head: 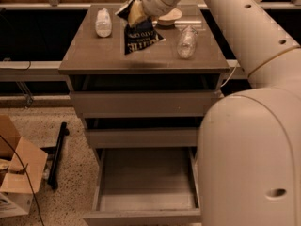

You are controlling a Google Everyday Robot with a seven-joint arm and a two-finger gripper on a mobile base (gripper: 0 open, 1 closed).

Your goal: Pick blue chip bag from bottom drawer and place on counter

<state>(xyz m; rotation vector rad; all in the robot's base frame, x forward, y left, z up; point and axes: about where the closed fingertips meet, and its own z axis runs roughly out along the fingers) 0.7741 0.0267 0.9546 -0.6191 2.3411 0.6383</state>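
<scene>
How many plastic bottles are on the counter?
2: the left bottle at the counter's rear, the right bottle beside the blue chip bag, which the tool holds above the counter.

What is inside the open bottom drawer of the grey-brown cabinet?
Only the bare floor of the wide grey-brown bottom drawer shows; the robot's body covers its right front corner. The gripper holds the crinkled dark navy chip bag above the glossy counter.

Left bottle (pixel 103 22), right bottle (pixel 186 42) and bowl (pixel 170 17) sit apart.
</scene>
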